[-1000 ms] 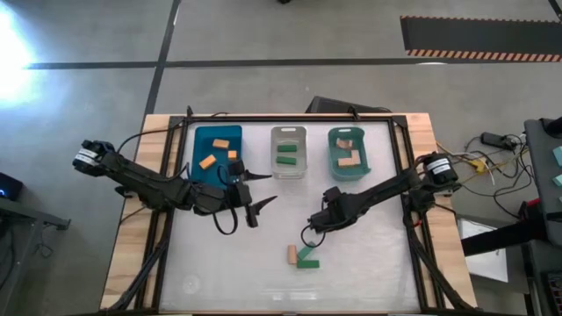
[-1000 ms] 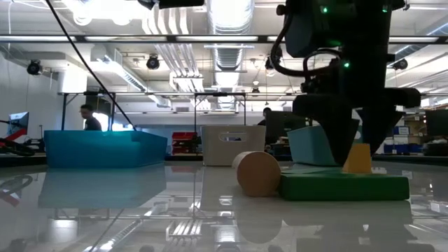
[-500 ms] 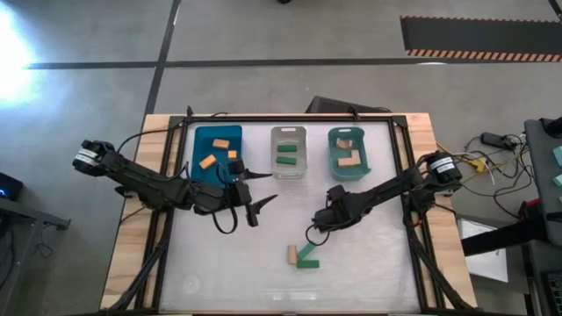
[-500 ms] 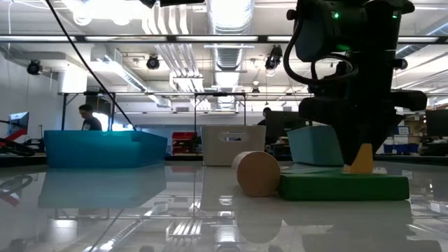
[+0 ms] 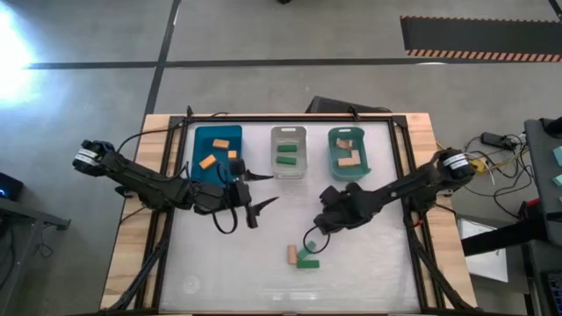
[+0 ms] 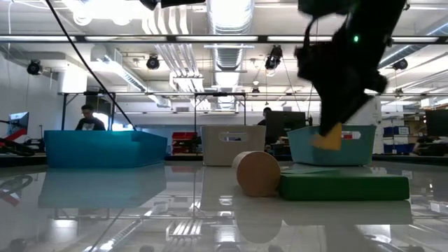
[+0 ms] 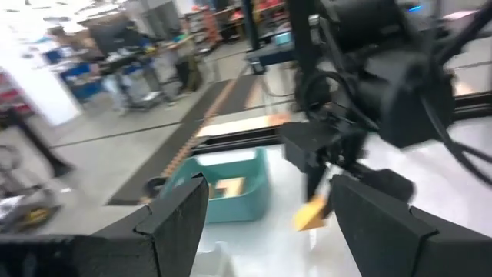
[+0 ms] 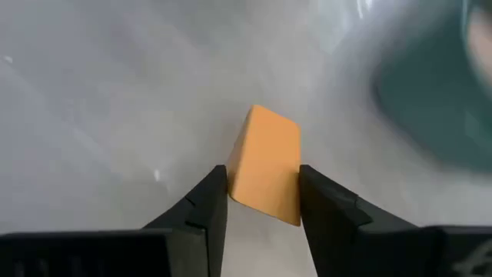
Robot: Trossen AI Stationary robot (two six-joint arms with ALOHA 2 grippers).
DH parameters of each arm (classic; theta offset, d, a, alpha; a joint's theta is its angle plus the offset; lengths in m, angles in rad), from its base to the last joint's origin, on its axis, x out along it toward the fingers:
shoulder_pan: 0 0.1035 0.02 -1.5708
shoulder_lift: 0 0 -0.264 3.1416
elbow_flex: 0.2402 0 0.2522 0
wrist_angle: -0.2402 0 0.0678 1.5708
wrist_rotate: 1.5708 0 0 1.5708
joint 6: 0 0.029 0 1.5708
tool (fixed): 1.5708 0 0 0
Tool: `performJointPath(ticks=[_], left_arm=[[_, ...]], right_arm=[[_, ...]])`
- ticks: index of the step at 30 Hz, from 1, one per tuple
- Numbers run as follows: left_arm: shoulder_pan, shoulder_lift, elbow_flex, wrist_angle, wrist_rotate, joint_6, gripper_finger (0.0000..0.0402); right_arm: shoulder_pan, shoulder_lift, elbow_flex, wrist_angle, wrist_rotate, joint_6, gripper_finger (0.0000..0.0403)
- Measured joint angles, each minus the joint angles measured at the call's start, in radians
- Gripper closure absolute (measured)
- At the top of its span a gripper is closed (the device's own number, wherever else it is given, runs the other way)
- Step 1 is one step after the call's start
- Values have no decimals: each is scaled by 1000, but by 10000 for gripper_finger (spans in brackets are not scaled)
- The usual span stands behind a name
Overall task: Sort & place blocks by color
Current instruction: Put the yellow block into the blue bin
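The right claw grips an orange block between its two dark fingers, lifted clear of the counter. From above, this claw sits in front of the teal bin, toward the counter's middle. In the low view the orange block hangs above the dark green bar, not touching it.

That green bar lies well in front of the clear bin, with a pale tan block just beside it; they look to be touching, though the overhead view is too small to be sure.

Inside the clear bin lie two green blocks. The blue bin, to the left of the clear bin, holds orange blocks. The teal bin, to its right, holds tan blocks.

The left claw waits just in front of the blue bin and left of the clear bin, its fingers spread wide and holding nothing.
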Motion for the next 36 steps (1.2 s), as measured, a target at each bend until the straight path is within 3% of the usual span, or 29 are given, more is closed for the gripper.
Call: performJointPath(ticks=[6,11,17,22,26,36], left_arm=[[0,0,-1,2,140,-75,143],[-6,13,-28,28,182,-182,143],[-18,62,-120,240,223,-256,143],[-21,106,-181,434,225,-291,143],[-20,163,-199,585,226,-294,143],[-17,323,-169,839,226,-285,143]], right_arm=[[33,-92,-40,306,155,-367,283],[36,-160,-137,688,155,-700,284],[35,-207,-312,1242,-6,-1061,285],[23,-205,-413,1597,-156,-1201,285],[8,-195,-428,1691,-207,-1251,285],[-2,-194,-409,1689,-229,-1314,286]])
